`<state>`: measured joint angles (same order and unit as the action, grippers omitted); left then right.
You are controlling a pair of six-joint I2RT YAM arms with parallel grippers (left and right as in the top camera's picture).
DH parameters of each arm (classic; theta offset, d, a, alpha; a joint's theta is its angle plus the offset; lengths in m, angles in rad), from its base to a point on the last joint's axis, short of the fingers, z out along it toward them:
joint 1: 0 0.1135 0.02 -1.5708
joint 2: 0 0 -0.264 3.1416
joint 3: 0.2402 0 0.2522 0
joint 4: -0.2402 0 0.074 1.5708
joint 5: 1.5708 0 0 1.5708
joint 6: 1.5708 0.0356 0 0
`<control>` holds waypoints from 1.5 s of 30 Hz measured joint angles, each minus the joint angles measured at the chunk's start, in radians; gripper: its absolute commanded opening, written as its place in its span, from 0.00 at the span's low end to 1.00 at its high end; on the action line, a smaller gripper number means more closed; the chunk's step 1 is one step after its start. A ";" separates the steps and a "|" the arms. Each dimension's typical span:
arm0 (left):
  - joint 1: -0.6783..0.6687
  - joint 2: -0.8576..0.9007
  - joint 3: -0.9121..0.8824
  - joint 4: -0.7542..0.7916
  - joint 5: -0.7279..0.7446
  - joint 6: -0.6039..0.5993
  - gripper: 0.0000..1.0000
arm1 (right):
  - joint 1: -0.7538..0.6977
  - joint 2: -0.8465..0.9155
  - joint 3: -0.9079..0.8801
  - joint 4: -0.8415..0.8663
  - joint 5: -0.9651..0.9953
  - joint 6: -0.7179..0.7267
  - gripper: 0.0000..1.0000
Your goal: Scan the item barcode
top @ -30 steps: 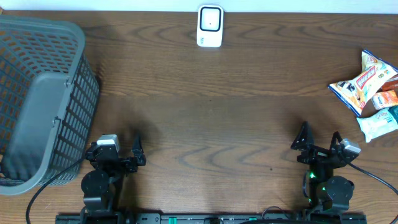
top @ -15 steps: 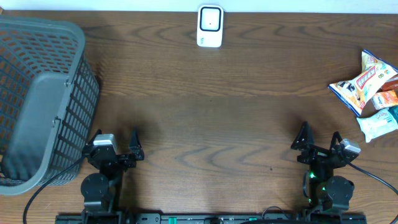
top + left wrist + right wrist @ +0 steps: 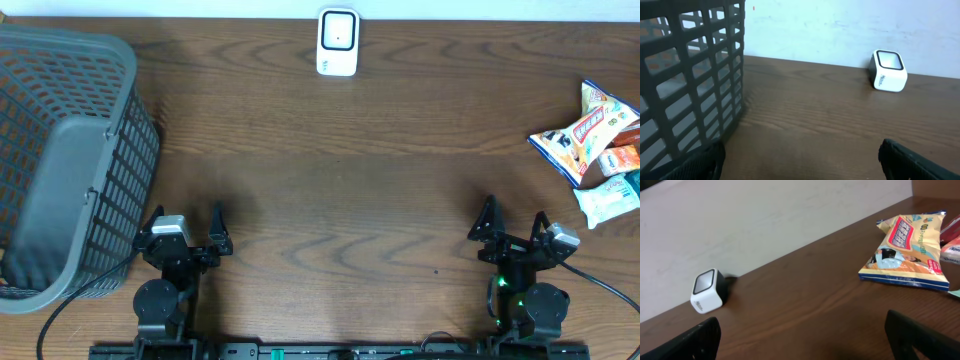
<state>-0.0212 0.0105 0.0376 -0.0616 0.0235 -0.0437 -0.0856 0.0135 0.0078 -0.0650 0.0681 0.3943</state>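
Note:
A white barcode scanner (image 3: 337, 42) stands at the table's far edge, middle; it also shows in the left wrist view (image 3: 888, 71) and the right wrist view (image 3: 708, 290). Snack items lie at the far right: a yellow-orange bag (image 3: 588, 130) (image 3: 905, 250) with smaller packets (image 3: 612, 198) beside it. My left gripper (image 3: 186, 226) (image 3: 802, 160) rests open near the front left, holding nothing. My right gripper (image 3: 514, 218) (image 3: 807, 335) rests open near the front right, also holding nothing and well short of the snacks.
A grey mesh basket (image 3: 60, 160) (image 3: 690, 75) stands at the left, just beside the left gripper. Bare brown wood lies between both grippers and the scanner. A white wall backs the table.
The left gripper has turned slightly and straightened, shifting a little forward. The right arm has not moved.

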 measured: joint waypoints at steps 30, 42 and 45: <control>0.000 0.000 0.000 0.000 0.000 0.000 0.98 | 0.000 0.000 0.000 0.000 0.000 0.000 0.99; 0.000 0.000 0.000 0.000 0.000 0.000 0.98 | 0.000 -0.001 0.000 0.018 0.160 -0.034 0.99; 0.000 0.000 0.000 0.000 0.000 0.000 0.98 | 0.000 -0.001 0.000 0.021 0.190 -0.040 0.99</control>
<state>-0.0212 0.0105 0.0376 -0.0612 0.0231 -0.0437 -0.0856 0.0128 0.0078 -0.0444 0.2584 0.3546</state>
